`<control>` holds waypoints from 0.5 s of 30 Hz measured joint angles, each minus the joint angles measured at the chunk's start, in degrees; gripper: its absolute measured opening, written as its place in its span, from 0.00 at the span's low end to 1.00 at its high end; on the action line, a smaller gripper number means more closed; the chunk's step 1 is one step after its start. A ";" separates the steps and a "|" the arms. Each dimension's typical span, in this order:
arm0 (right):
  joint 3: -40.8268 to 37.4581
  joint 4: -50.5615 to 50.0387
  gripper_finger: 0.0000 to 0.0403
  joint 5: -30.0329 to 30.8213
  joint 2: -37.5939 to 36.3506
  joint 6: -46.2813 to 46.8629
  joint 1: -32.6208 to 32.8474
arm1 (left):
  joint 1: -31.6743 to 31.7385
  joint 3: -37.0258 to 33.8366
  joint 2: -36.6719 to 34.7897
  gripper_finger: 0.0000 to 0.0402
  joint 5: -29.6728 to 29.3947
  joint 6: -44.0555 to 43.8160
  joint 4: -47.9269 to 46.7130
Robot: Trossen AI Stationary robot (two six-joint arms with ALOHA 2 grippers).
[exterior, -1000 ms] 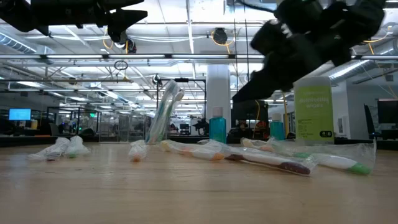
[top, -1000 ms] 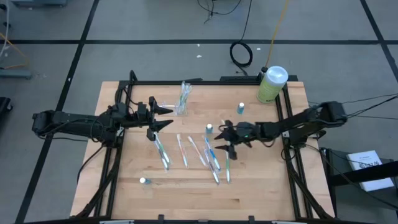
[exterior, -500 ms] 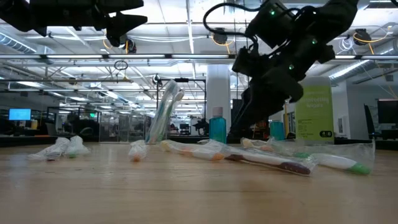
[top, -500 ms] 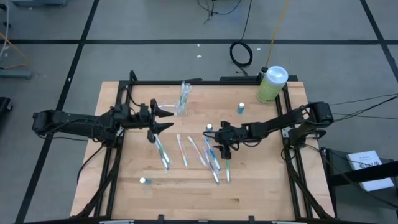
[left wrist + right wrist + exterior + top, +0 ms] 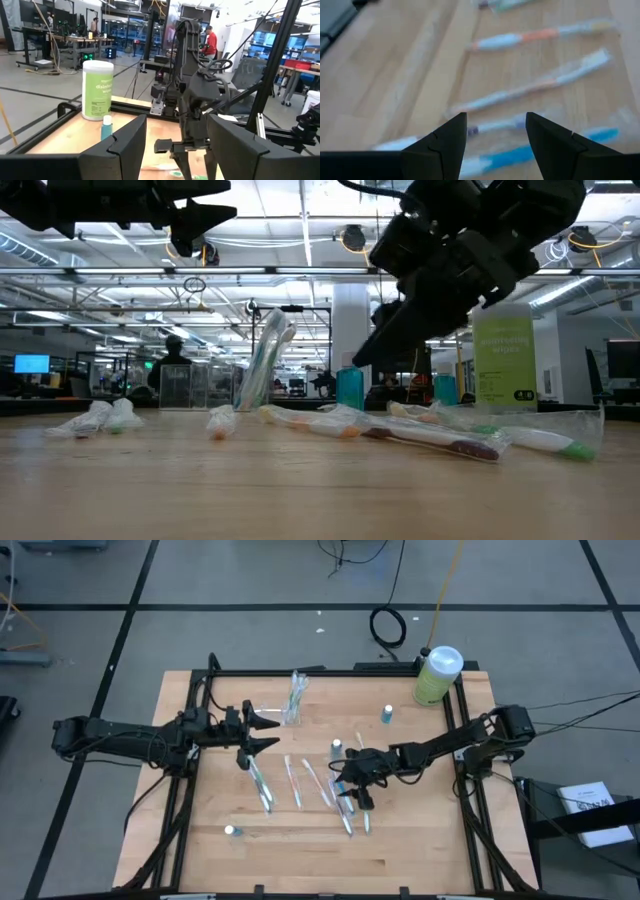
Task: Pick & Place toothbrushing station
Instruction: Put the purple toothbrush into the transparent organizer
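Observation:
The toothbrushing station (image 5: 294,706) is a small clear holder with wrapped brushes standing in it, at the back middle of the wooden table (image 5: 420,850); in the low view the toothbrushing station (image 5: 264,362) leans slightly. My left gripper (image 5: 268,729) hovers open just left of it, holding nothing. My right gripper (image 5: 349,790) hangs open over the loose wrapped toothbrushes (image 5: 322,786) at the table's middle. In the right wrist view its open fingers (image 5: 440,150) frame the wrapped toothbrushes (image 5: 530,90) lying just below, with nothing gripped.
A large green bottle with a white cap (image 5: 437,675) stands at the back right corner. Small capped bottles stand at the back right (image 5: 386,715), by the brushes (image 5: 336,747) and at the front left (image 5: 231,831). Two more wrapped toothbrushes lie under the left gripper.
My right gripper has swung left and come down over the loose toothbrushes. The left arm has not moved.

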 joint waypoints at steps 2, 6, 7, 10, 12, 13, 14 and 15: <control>0.17 1.00 0.49 0.30 1.56 -0.06 0.14 | -0.04 0.00 0.01 0.54 -0.16 -0.26 0.00; 0.80 1.21 0.49 1.94 4.71 0.28 0.03 | -0.11 0.00 1.29 0.54 -0.36 -0.98 -0.06; 1.46 1.21 0.49 1.97 5.31 0.80 -0.09 | -0.11 0.00 1.51 0.54 -0.37 -1.00 -0.02; 3.35 0.60 0.49 1.70 6.92 2.43 -0.14 | -0.09 0.00 2.53 0.54 -0.39 -1.01 1.16; 4.42 0.32 0.49 1.64 8.38 2.47 0.11 | -0.09 0.00 3.49 0.54 -0.40 -1.04 1.88; 4.71 -0.45 0.49 1.64 8.73 2.40 0.14 | -0.09 0.00 4.04 0.54 -0.41 -1.04 2.86; 4.91 -1.13 0.49 1.62 9.03 2.36 0.14 | -0.09 0.00 4.48 0.54 -0.42 -1.04 3.52; 5.33 -1.59 0.49 1.80 9.38 2.30 0.14 | -0.09 0.00 4.81 0.54 -0.42 -1.05 3.93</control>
